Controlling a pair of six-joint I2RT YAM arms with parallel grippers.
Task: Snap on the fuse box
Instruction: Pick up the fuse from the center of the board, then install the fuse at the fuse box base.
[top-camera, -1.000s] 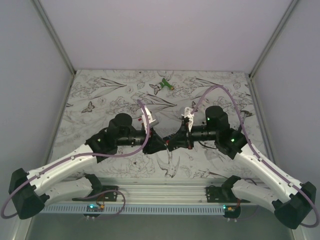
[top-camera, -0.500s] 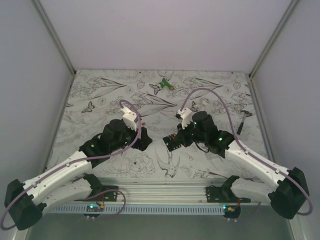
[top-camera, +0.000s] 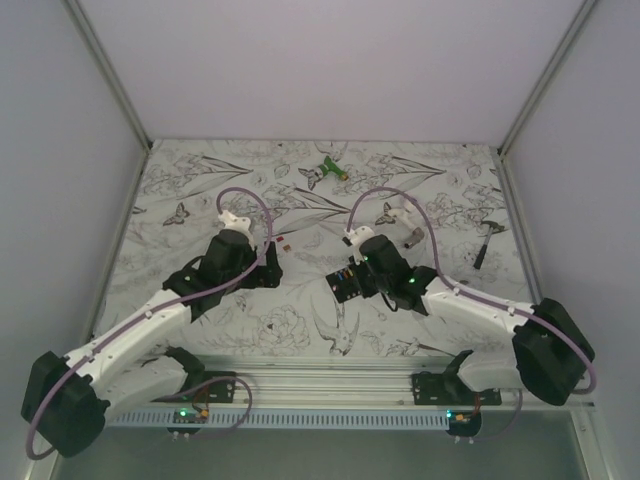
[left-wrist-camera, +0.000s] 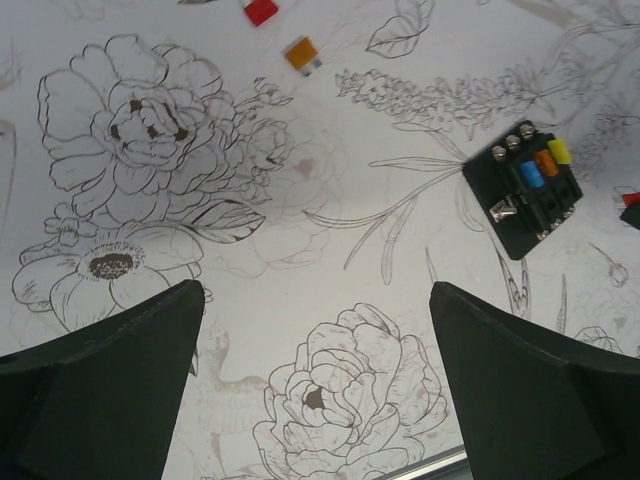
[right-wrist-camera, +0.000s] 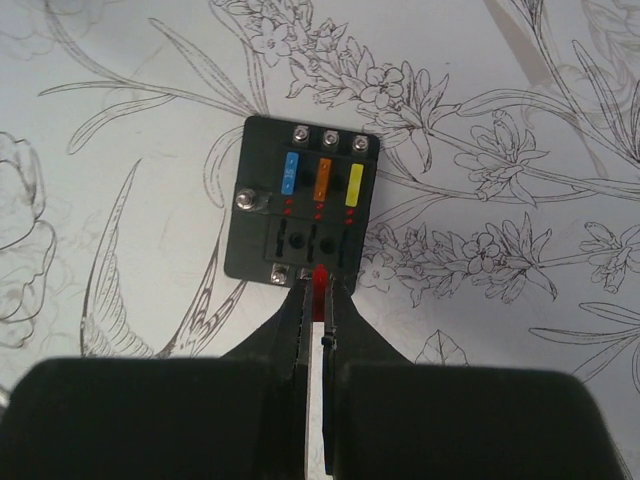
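Currently the fuse box (right-wrist-camera: 260, 240) is lying flat near the tabletop's (right-wrist-camera: 520, 90) middle, its black face showing blue, orange and yellow fuses (right-wrist-camera: 322, 180), while the right gripper (right-wrist-camera: 319, 292) is pinching a red fuse (right-wrist-camera: 319, 280) at its edge and the left gripper (left-wrist-camera: 320, 375) is hanging spread wide.

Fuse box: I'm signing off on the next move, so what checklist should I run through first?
1. The fuse box lies flat, face up: ok.
2. The right jaws are shut on the red fuse: ok.
3. That fuse is lined up over an empty slot: cannot tell.
4. The blue fuse, orange fuse and yellow fuse sit in the upper row: ok.
5. The left jaws are open, hold nothing and are away from the fuse box: ok.
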